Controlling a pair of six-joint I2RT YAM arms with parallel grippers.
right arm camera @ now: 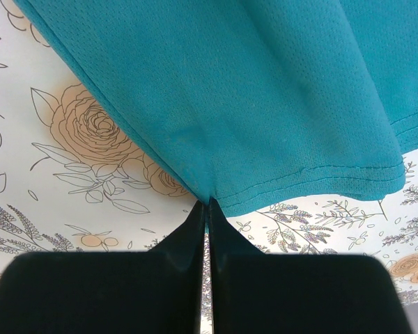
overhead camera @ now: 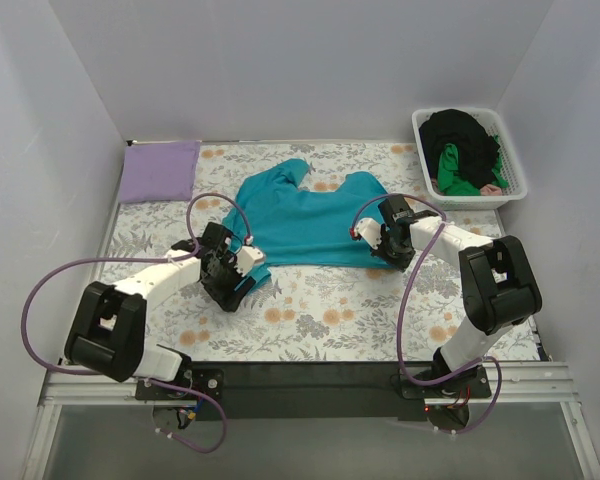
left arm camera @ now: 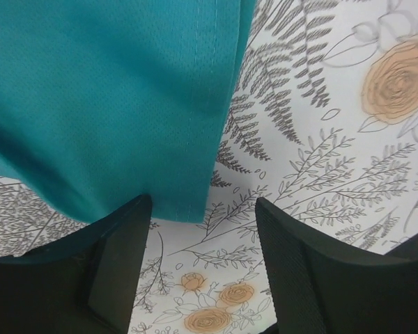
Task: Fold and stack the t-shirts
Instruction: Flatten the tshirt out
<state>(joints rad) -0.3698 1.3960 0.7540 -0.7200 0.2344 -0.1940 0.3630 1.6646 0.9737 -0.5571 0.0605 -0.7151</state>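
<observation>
A teal t-shirt (overhead camera: 305, 215) lies spread on the floral table cloth (overhead camera: 330, 310) at mid table. My right gripper (overhead camera: 365, 238) is at its near right hem. In the right wrist view it (right arm camera: 209, 203) is shut on the teal hem (right arm camera: 265, 111), which hangs from the fingertips. My left gripper (overhead camera: 242, 268) is at the shirt's near left corner. In the left wrist view it (left arm camera: 202, 261) is open, with the teal corner (left arm camera: 125, 104) ending midway between the two fingertips. A folded lavender t-shirt (overhead camera: 160, 170) lies at the back left.
A white slatted basket (overhead camera: 515, 165) at the back right holds a black t-shirt (overhead camera: 460, 135) and a bright green one (overhead camera: 455, 170). White walls close in the table on three sides. Purple cables loop from both arms.
</observation>
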